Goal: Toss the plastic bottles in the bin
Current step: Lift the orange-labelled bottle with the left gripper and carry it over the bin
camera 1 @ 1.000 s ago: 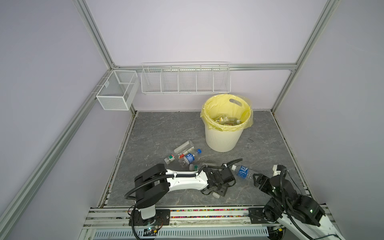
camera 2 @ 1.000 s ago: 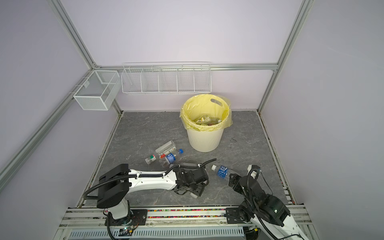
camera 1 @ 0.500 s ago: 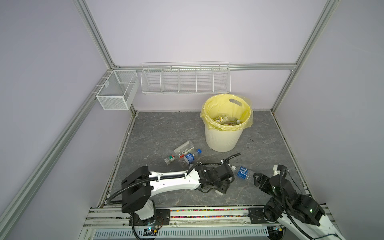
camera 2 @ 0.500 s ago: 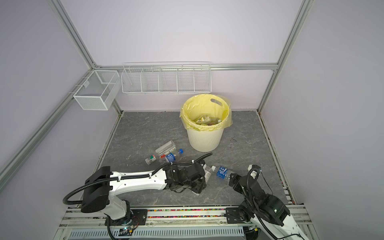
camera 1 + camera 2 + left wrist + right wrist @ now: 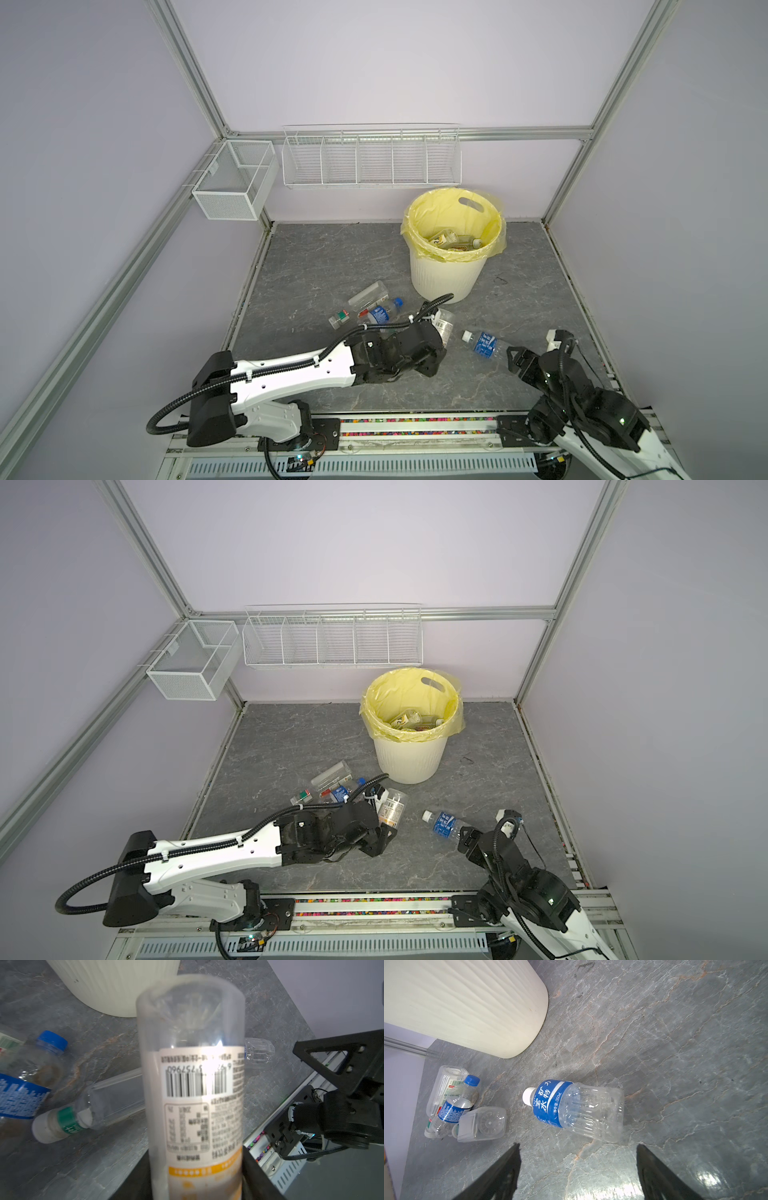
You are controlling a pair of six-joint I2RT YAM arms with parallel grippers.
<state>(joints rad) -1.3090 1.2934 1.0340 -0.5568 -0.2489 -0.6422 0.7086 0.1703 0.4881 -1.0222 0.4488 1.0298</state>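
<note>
**Bin** (image 5: pixel 444 274): cream ribbed wall, yellow liner. It stands upright beyond the left gripper (image 5: pixel 432 353) and already contains several bottles.

**Barcode-label bottle** (image 5: pixel 191 1084): the left gripper's jaws are closed on its upper body, base end pointing away. It looks empty, so expect it to be light, thin-walled, smooth and easily crushed. The white-and-orange label has a barcode whose digits are partly lost to glare, and the small print is unreadable.

**Blue-label water bottle** (image 5: pixel 577 1109): lies on its side on the tabletop (image 5: pixel 675 1043), just ahead of the right gripper (image 5: pixel 577 1145), whose jaws are spread wide and empty. It will probably roll, so grasp across the ribbed mid-body. The label reads "350mL" beside Chinese characters.

**Blue-cap bottle** (image 5: pixel 454 1103): lies in a cluster with two others, farther off.
</note>
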